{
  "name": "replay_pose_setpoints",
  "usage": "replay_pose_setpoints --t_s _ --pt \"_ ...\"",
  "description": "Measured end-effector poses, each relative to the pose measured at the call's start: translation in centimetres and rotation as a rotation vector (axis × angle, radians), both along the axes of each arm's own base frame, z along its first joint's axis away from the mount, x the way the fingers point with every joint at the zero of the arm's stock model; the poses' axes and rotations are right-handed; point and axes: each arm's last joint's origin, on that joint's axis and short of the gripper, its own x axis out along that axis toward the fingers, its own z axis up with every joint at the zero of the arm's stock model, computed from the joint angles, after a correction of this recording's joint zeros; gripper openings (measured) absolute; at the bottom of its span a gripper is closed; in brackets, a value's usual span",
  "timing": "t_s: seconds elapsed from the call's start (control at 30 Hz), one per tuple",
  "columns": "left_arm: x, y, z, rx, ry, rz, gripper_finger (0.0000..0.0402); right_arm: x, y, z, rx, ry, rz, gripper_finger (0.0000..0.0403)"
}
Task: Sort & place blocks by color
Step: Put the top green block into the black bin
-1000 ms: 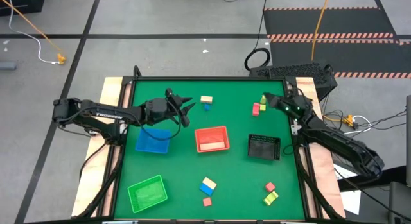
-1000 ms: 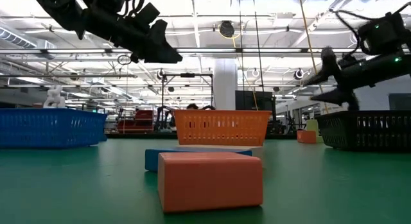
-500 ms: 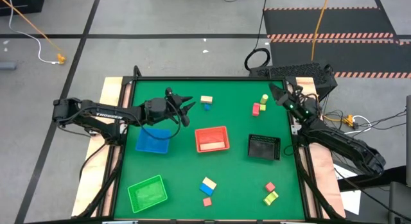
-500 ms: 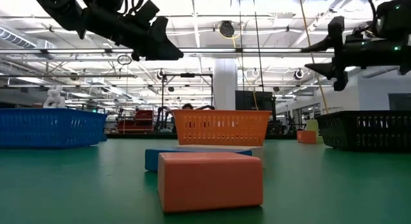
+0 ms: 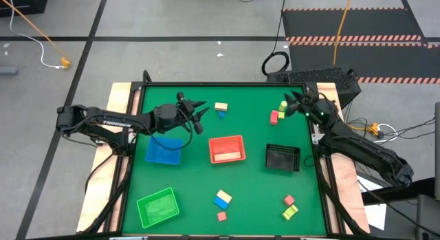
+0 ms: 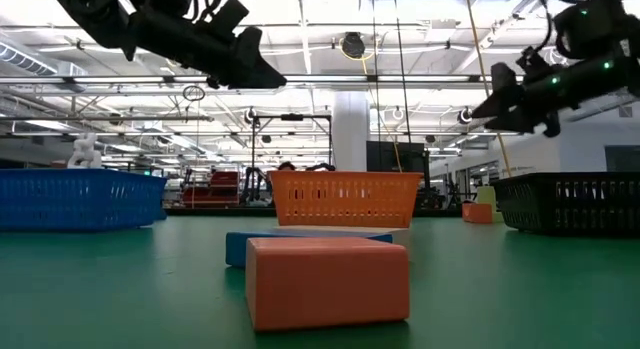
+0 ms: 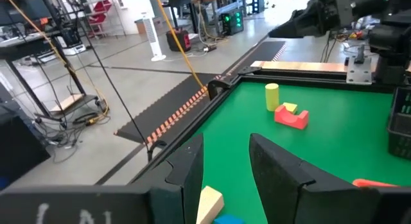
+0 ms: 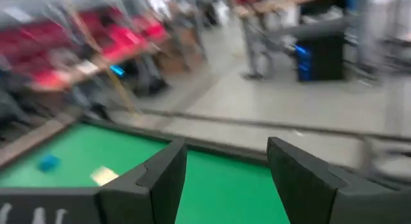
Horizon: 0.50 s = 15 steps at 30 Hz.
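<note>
My left gripper [image 5: 197, 115] [image 7: 225, 179] hangs open above the table, just left of a tan block [image 5: 221, 106] [image 7: 209, 203] and a small blue block [image 5: 222, 115]. My right gripper [image 5: 295, 105] [image 8: 221, 172] is open in the air by the far right corner. It is close to a yellow-green block [image 5: 283, 104] [image 7: 272, 95] and a red block [image 5: 276, 117] [image 7: 291, 115]. Near the front edge lie a blue-and-yellow pair [image 5: 222, 198], a red block [image 5: 221, 216] [image 6: 328, 279], another red block [image 5: 289, 199] and a yellow-green one [image 5: 290, 212].
Four trays stand on the green mat: blue [image 5: 163, 150], red [image 5: 227, 148] with something pale inside, black [image 5: 282, 157] and green [image 5: 158, 204]. The mat ends at a black frame [image 5: 206, 84] with wooden borders. Open mat lies between the trays and the front blocks.
My right gripper rose and drew back toward the table's far right corner, tipping up to level. It has since swung back a little toward the yellow-green block, tipping down again, and has stayed open throughout. The blocks have not moved.
</note>
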Motion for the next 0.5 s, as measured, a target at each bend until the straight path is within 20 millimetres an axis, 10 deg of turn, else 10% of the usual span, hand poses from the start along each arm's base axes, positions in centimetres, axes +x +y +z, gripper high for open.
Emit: replay_pose_setpoints --t_s 0.5 --pt "-0.4 1.9 0.1 0.000 -0.016 0.072 0.0127 1.7 -1.0 -2.7 0.344 0.334 -0.080 0.0210"
